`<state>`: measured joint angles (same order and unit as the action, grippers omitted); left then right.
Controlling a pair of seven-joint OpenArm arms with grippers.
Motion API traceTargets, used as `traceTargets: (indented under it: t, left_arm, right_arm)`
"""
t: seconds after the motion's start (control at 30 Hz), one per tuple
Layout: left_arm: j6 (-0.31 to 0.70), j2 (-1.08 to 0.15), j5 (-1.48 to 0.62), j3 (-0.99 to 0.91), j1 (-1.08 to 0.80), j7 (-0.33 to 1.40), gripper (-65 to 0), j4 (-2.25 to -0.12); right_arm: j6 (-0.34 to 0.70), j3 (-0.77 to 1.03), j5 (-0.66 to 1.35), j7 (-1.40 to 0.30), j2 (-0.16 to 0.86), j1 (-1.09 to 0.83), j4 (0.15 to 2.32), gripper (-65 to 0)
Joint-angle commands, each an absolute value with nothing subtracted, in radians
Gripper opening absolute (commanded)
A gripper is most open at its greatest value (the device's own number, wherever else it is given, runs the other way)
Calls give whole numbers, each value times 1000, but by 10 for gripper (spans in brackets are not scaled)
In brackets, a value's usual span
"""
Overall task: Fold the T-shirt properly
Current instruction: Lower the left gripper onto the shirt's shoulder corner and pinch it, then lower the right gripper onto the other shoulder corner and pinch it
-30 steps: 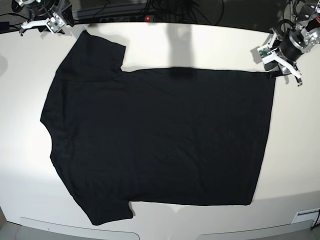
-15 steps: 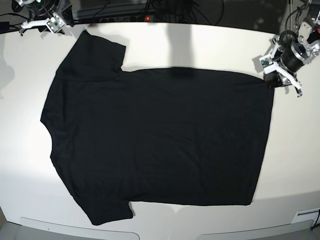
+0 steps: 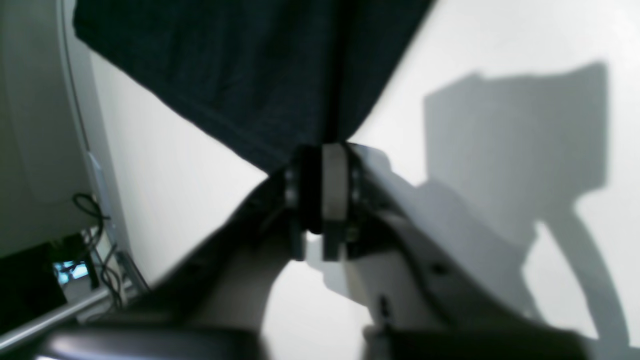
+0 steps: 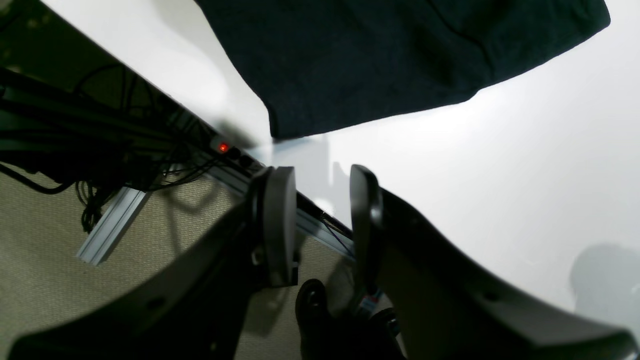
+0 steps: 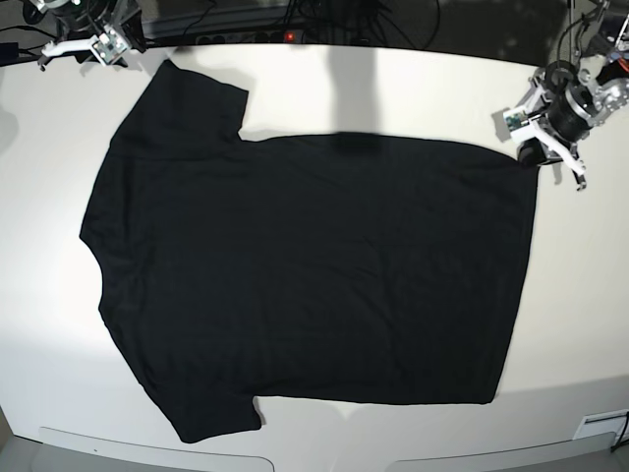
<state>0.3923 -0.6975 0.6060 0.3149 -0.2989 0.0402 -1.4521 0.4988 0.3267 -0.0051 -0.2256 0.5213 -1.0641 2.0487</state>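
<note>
The T-shirt (image 5: 314, 275) lies flat on my table (image 5: 580, 295), spread out wide. Its long way runs side to side in the base view. The neck end and the two short sleeves are on the left of that view. The straight bottom edge is on the right of that view. One sleeve points to the far edge of the table and the other points to the near edge.

The shirt is all black on the side that faces up. It is plain, and I see no picture on it. It looks mostly smooth, with only a few soft wrinkles. The corner by my left gripper (image 3: 320, 150) is pulled up into a little peak, with a fold line running away from it.

My left gripper is at the far bottom corner of the shirt. Its jaws are closed tight on that corner, pinching the cloth.

My right gripper (image 4: 317, 215) is by the far sleeve, at the far edge of the table. Its jaws are apart and nothing is between them. It is not touching the shirt.

The table is white and smooth. Gray shadows of my arms fall on it. Past the far edge are black cables (image 4: 100, 150), a small red light (image 4: 223, 147) and a gray metal bar (image 4: 112, 225). The floor (image 4: 60, 295) below looks like pale carpet.
</note>
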Motion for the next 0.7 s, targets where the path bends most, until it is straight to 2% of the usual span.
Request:
traceTargets:
  t: [0.0,0.1,0.2,0.37,0.5,0.67]
  left_arm:
    - [493,-698,570,336,-316,111,-650,-1439]
    - [439,-698,420,336,-316,186,-650,-1439]
    - [434,-698,418,336,-317,188,-650,-1439]
    - [434,-698,417,336,-316,180,-650,-1440]
    - [434,-688,417,336,-316,175,-650,-1441]
    - [434,-685,418,336,-316,185,-650,-1441]
  right_arm:
    - [490,334,-1,-210,529,-1075,2066,-461]
    - [490,333,-37,-210,529,-1075,2066,-460]
    - [490,333,-178,-209,529,-1075,2066,-458]
    - [491,331,-388,-142,529,-1058,2065,-353]
    - [494,278,-523,-85,563,-997,2058,-350]
    - [493,125,-656,-144,593,-877,1998,-350]
